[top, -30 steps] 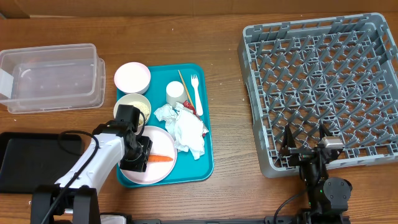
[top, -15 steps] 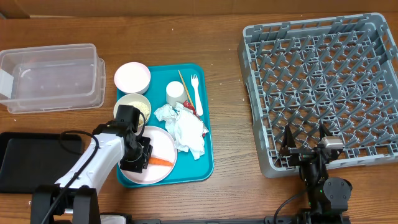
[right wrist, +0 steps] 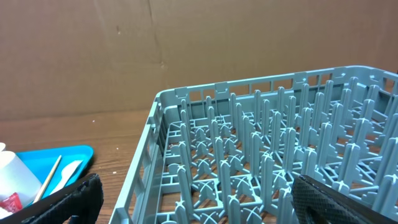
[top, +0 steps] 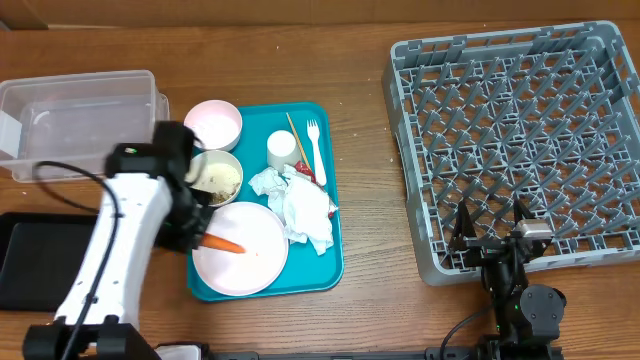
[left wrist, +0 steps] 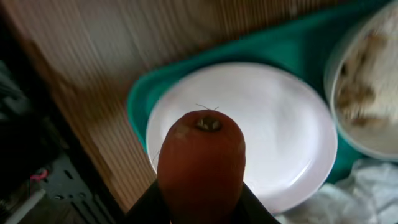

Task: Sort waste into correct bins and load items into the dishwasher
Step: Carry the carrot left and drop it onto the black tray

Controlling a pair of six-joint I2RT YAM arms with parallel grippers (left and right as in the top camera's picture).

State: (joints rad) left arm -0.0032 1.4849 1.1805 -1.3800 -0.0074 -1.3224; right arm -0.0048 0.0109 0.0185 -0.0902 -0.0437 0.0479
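Orange carrot piece clamped in left gripper, over the left edge of the plate on the teal tray.
Keep the squeeze firm and travel level, clear of the scrap bowl. Release only once low over the bin; the black tray looks nearest.

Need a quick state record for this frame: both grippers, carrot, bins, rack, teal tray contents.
left gripper: shut on carrot piece, over the plate
right gripper: open, at the dish rack near edge
clear tub: nothing visible inside
black tray: partly hidden by the left arm
dish rack: nothing loaded
teal tray: plate, pink bowl, scraps bowl, cup, fork, chopsticks, napkins, red wrapper
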